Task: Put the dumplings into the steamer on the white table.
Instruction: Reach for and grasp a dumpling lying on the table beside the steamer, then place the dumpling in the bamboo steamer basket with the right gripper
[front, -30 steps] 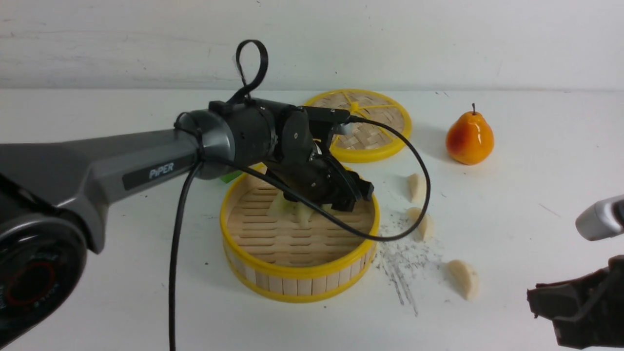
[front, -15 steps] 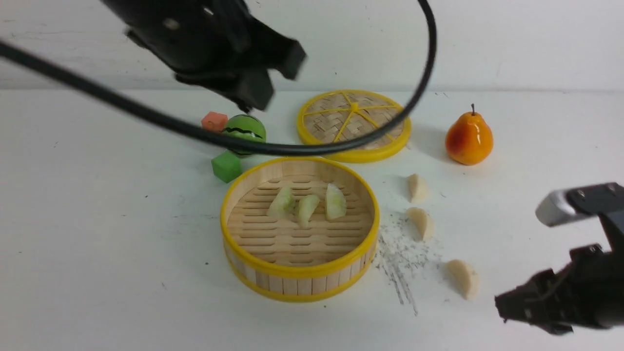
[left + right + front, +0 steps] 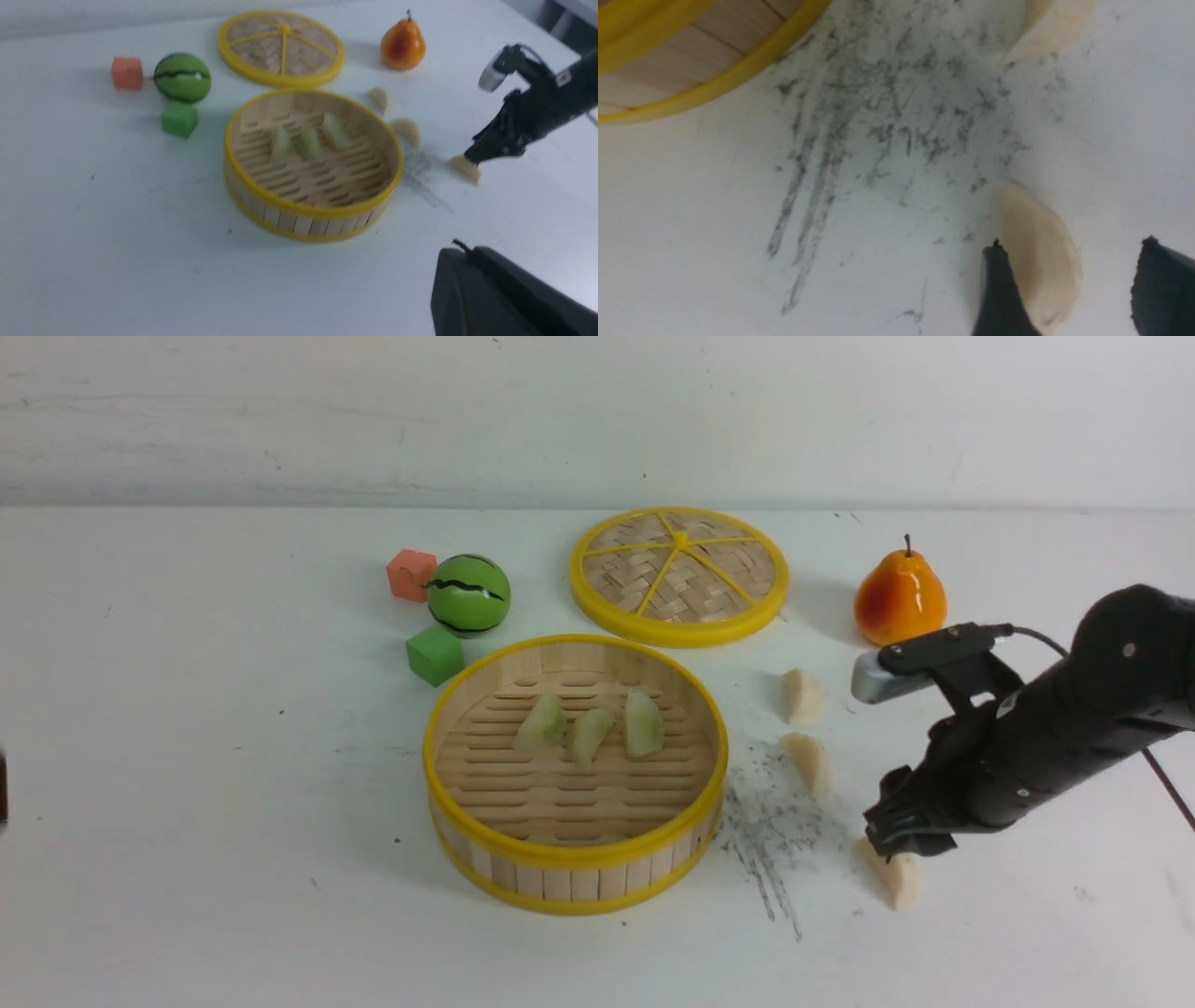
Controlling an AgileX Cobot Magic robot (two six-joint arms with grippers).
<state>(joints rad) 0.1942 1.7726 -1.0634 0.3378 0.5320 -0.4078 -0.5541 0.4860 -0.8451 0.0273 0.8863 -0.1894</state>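
Observation:
The steamer stands mid-table on the white table with three greenish dumplings lying on its slats. Three cream dumplings lie to its right: two further back and one nearest me. My right gripper is down at that nearest one and open. In the right wrist view the right gripper straddles the dumpling, which lies against one finger, the other finger apart. My left gripper is shut and empty, high and nearer me than the steamer.
A woven lid lies behind the steamer, with a pear to its right. A green striped ball, an orange cube and a green cube sit back left. Grey scuff marks lie between steamer and dumplings.
My left arm rose from over the steamer and left the front view, its gripper shutting. My right arm came in from the right edge, opened and lowered around the nearest cream dumpling.

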